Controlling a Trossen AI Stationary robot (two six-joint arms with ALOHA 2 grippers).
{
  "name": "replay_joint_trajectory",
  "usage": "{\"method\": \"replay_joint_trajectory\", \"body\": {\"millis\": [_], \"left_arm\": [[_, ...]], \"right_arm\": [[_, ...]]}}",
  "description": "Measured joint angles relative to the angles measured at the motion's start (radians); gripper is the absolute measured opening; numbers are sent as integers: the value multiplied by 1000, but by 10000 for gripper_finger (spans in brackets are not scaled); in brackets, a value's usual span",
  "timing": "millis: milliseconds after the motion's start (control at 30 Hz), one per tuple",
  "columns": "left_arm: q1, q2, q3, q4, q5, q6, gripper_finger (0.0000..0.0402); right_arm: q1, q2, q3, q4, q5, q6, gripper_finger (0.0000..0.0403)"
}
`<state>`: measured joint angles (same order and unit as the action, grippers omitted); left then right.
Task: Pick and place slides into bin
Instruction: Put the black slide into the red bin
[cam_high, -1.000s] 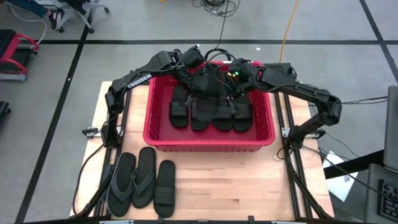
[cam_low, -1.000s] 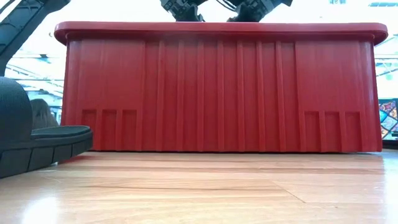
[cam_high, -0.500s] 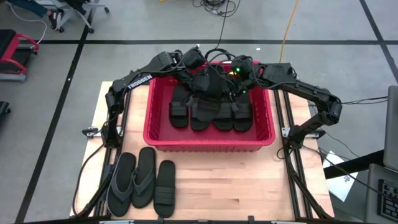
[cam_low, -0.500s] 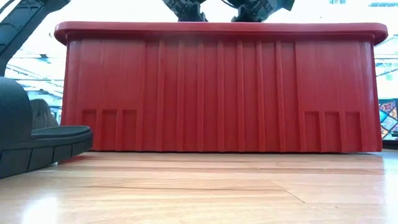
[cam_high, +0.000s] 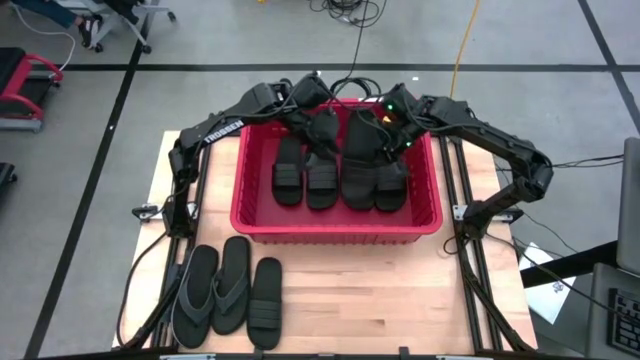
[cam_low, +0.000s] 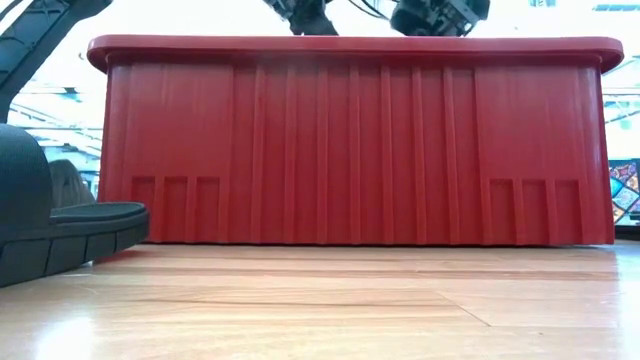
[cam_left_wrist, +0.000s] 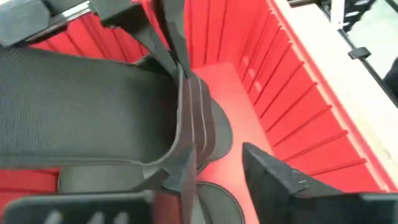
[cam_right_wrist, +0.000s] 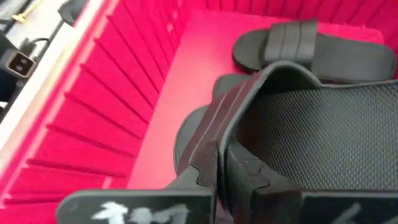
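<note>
The red bin (cam_high: 335, 235) stands mid-table. Four black slides (cam_high: 287, 170) lie flat on its floor. A further slide (cam_high: 358, 155) is held tipped up over them, its textured face (cam_right_wrist: 323, 130) toward my right gripper (cam_high: 387, 130), which is shut on it over the bin's far right part. My left gripper (cam_high: 322, 132) hangs open just left of that slide, one finger (cam_left_wrist: 177, 180) beside its ribbed strap and nothing between the fingers. Both grippers' housings show above the bin's rim (cam_low: 350, 48). My right gripper pinches the tipped slide's ribbed strap between its two fingers (cam_right_wrist: 255, 180), coming from the bin's far right and slanting down. The slide is held up at a tilt, its far end raised; whether its near end rests on the bin floor is hidden. My left gripper: I cannot tell whether its finger touches the slide's edge (cam_left_wrist: 193, 118).
Outside the bin, at the table's near left, lie two dark flip-flops (cam_high: 195, 295) (cam_high: 232, 285) and a black slide (cam_high: 266, 303). The black slide's end (cam_low: 50, 225) fills the low view's left. Bare wood lies before and right of the bin.
My right gripper has drawn away from the left one, toward the table's right edge and a little down. The tipped slide was already held up between the grippers a second ago. The other slides have stayed put.
</note>
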<state>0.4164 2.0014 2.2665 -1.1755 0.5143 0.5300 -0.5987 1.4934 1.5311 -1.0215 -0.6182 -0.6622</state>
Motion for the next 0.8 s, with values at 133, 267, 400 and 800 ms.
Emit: {"method": "replay_joint_trajectory", "body": {"millis": [133,267,400,800], "left_arm": [[-2,-5,0,-9,-51,-29,171],[-5,-38,0,0,-103,-16,196],[-9,-97,0,0,-131,47,196],[-50,-260,0,75,-219,82,10]], "right_arm": [[-56,1,0,-114,9,-89,1],[-107,8,0,-193,-9,-168,1],[-151,7,-4,-243,-16,-223,1],[-201,11,-189,-185,13,-221,1]]}}
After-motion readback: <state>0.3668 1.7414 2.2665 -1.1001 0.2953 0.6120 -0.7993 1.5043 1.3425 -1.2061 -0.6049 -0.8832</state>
